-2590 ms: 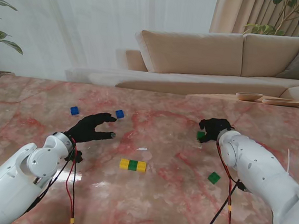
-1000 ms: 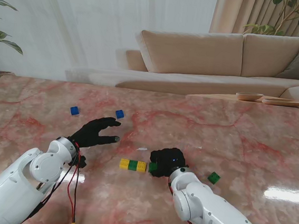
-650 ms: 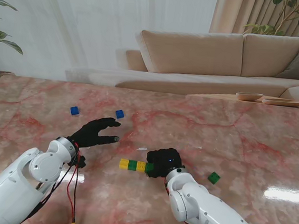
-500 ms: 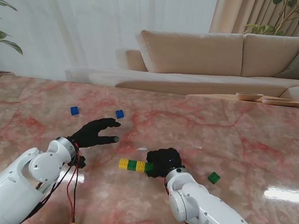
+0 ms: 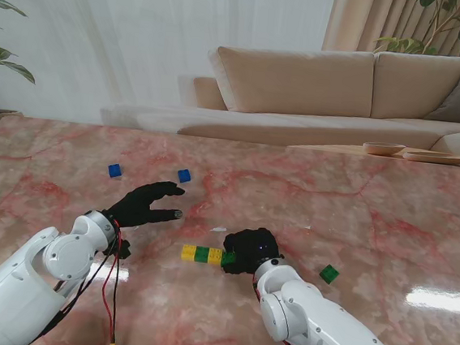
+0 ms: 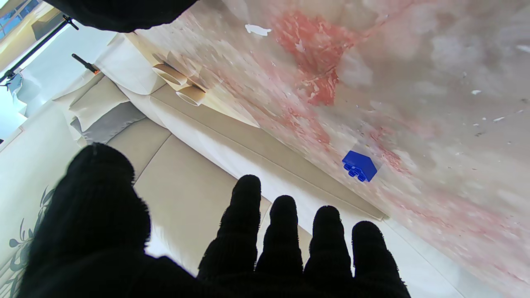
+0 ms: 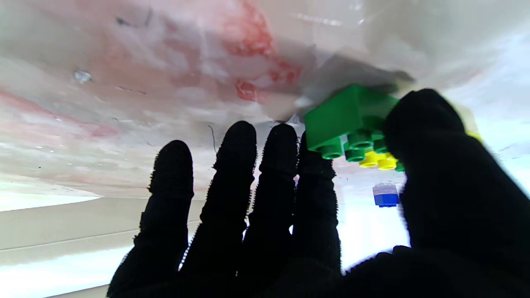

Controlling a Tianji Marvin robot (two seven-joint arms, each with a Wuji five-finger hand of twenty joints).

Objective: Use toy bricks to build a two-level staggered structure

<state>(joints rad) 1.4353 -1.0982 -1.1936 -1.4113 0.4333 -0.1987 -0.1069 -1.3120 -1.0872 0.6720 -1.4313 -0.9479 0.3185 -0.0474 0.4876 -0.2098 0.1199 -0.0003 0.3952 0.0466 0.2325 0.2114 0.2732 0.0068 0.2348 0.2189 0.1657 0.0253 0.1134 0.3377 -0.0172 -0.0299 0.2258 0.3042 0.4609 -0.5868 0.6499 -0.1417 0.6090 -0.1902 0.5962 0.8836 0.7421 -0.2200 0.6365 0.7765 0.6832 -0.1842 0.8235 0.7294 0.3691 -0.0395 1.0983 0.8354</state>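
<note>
A yellow-green-yellow brick row (image 5: 201, 254) lies on the marble table near its middle. My right hand (image 5: 249, 248) rests at the row's right end, shut on a green brick (image 5: 228, 259) that sits on the table against the row. In the right wrist view the green brick (image 7: 343, 120) is pinched between thumb (image 7: 430, 165) and index finger, with yellow studs (image 7: 374, 160) just behind it. My left hand (image 5: 147, 204) hovers open to the left of the row, fingers spread and holding nothing. Its wrist view shows a blue brick (image 6: 359, 165) beyond the fingertips.
Two blue bricks (image 5: 114, 170) (image 5: 184, 175) lie farther from me on the left. A loose green brick (image 5: 329, 273) sits right of my right hand. A small white scrap (image 5: 219, 229) lies just beyond the row. A sofa stands past the far table edge.
My right hand carried the green brick from the far right to the row's right end. In the last half second the row slid slightly left. The left hand barely moved.
</note>
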